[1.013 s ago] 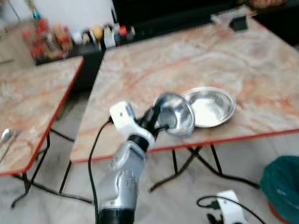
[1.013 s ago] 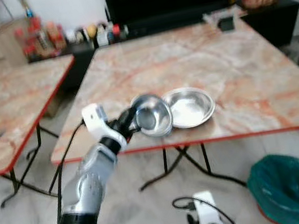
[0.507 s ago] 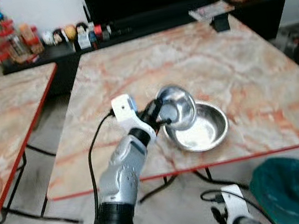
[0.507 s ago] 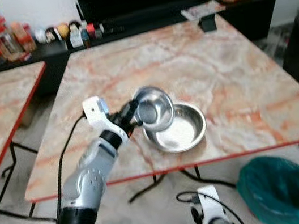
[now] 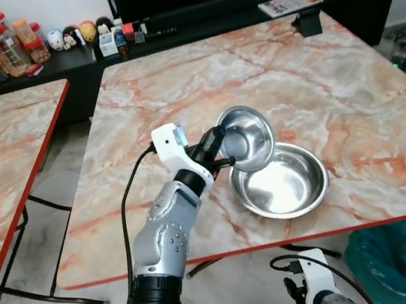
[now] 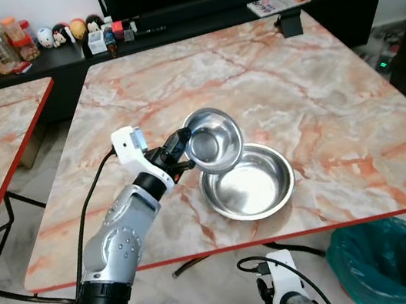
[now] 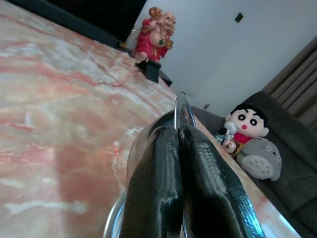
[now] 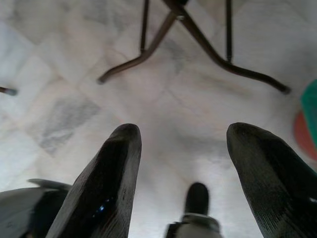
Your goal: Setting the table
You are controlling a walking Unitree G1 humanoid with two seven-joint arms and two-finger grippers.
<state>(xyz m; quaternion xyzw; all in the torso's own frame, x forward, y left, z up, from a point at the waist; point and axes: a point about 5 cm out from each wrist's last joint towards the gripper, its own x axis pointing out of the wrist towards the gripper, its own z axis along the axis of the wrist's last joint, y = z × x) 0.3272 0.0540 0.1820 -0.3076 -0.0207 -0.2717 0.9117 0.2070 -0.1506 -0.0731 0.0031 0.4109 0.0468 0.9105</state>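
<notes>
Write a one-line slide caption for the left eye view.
Left gripper holds a small steel bowl tilted above a larger steel bowl on the marble table.

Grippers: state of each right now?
Left tool: closed on the rim of the small steel bowl, held above the large steel bowl.
Right tool: open, holding nothing.

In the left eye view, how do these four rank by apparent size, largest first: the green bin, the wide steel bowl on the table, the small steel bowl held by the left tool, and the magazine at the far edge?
1. Green bin, partly cut off.
2. Wide steel bowl.
3. Small steel bowl, tilted in the left tool.
4. Magazine, though it lies farthest, so its true size is unsure.
</notes>
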